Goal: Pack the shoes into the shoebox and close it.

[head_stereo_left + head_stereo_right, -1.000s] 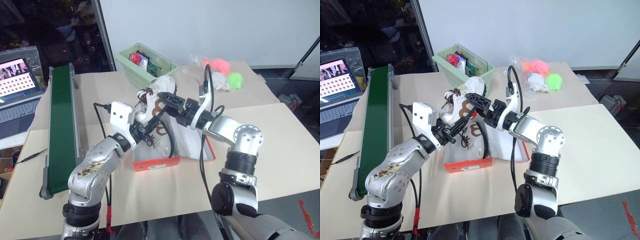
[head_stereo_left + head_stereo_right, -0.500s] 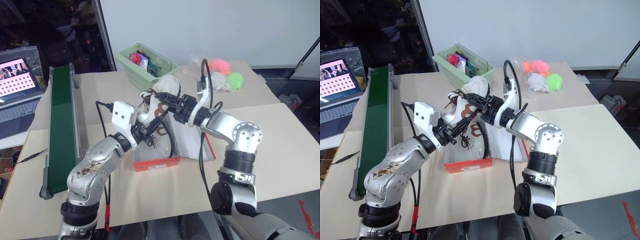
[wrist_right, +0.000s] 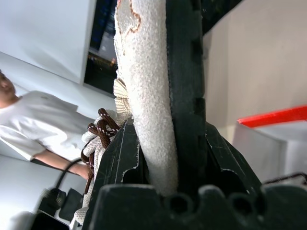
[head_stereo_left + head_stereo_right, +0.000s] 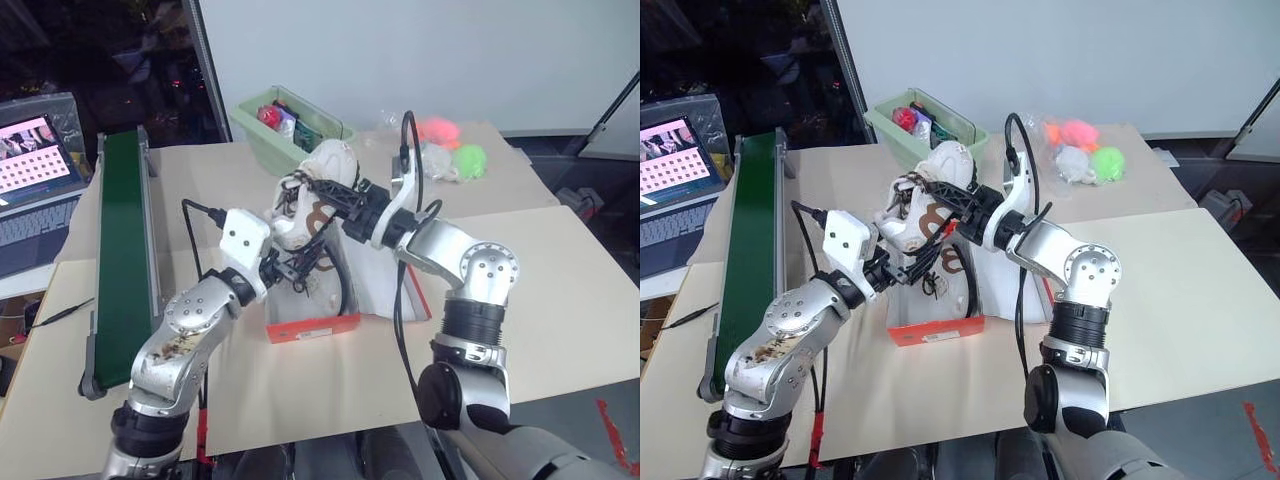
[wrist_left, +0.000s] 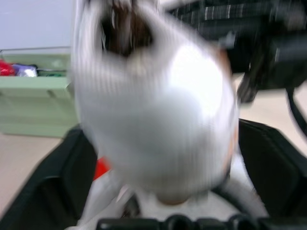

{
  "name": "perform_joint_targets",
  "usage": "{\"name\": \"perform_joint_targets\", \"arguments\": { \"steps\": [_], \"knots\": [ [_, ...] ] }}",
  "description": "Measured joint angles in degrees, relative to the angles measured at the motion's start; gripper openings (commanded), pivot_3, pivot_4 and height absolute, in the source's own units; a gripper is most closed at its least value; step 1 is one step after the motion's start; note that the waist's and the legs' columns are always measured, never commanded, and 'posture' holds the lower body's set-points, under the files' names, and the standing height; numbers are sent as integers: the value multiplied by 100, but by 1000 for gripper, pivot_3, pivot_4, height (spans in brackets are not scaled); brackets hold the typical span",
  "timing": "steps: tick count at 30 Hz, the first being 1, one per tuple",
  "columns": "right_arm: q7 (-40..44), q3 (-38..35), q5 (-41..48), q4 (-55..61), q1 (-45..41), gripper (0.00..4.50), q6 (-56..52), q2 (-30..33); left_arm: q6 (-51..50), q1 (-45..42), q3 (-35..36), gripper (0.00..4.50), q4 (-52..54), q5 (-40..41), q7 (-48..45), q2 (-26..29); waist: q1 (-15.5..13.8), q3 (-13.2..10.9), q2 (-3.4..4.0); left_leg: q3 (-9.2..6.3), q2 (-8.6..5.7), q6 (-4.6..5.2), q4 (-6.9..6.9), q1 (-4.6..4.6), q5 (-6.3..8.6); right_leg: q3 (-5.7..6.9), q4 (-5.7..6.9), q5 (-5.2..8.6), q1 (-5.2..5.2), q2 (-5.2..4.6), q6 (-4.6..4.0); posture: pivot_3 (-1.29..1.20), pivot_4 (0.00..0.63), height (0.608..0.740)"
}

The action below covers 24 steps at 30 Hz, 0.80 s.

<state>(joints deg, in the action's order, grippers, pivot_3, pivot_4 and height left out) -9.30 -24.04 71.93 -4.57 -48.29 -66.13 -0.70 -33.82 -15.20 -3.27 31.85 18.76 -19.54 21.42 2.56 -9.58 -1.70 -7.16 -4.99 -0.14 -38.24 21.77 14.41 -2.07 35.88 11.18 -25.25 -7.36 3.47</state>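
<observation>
A white sneaker [image 4: 318,190] is held above the open red shoebox [image 4: 312,323] on the tabletop [image 4: 560,290]. The right pincer [image 4: 318,187] is clamped on the shoe's upper, as seen in the right wrist view. The left pincer [image 4: 296,265] is spread apart beneath the shoe, its black fingers [image 5: 43,191] flanking the heel without gripping. A pale green bin [image 4: 262,132] lies at twelve o'clock from the box, a green conveyor [image 4: 120,250] at nine o'clock.

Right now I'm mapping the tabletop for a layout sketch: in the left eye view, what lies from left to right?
Laptop → green conveyor belt → pale green bin → fluffy coloured balls.
</observation>
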Motion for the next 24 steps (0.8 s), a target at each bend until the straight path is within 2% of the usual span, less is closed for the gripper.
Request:
{"name": "perform_joint_targets", "arguments": {
  "steps": [4,7,9,11,14,19,24],
  "knots": [
    [-166,61,-530,-87,-50,1424,541,192,38,195,372,4470,165,180,-243,231,-1,0,0,2,0,0,0,0,0,0,0,0,0,0,0,0,150,740],
    [-188,168,-952,-287,-166,1424,592,730,108,706,705,4470,270,304,-681,749,18,-2,3,11,2,1,7,1,1,-3,0,0,-6,2,0,0,150,740],
    [-60,378,-1122,-468,-341,1424,257,1174,270,1133,865,4470,238,293,-1099,1219,39,-7,11,26,4,1,14,2,1,-10,-2,0,-13,4,-1,0,150,740],
    [68,541,-1228,-592,-540,1424,-72,1426,409,1312,997,4470,194,285,-1390,1442,38,-10,17,30,7,2,19,0,0,-12,-5,1,-14,4,-1,0,150,740],
    [555,1153,-1320,-1066,-1224,1424,-1139,1782,887,1448,1111,4470,-12,260,-2016,1910,63,-13,22,43,22,7,21,-13,4,-15,-10,1,-2,13,-3,0,150,740],
    [1086,1651,-1568,-1790,-2001,1424,-2131,1809,1362,1508,981,4470,-348,141,-2487,2026,25,-13,22,64,47,19,21,-11,11,-15,-11,0,2,21,-3,0,150,740],
    [1736,2312,-2214,-2436,-2327,1424,-2283,1588,1517,1466,692,4470,-386,46,-2608,1929,10,-13,22,66,56,21,21,-6,13,-15,-8,-3,-3,28,-6,0,150,740]
  ]
}}
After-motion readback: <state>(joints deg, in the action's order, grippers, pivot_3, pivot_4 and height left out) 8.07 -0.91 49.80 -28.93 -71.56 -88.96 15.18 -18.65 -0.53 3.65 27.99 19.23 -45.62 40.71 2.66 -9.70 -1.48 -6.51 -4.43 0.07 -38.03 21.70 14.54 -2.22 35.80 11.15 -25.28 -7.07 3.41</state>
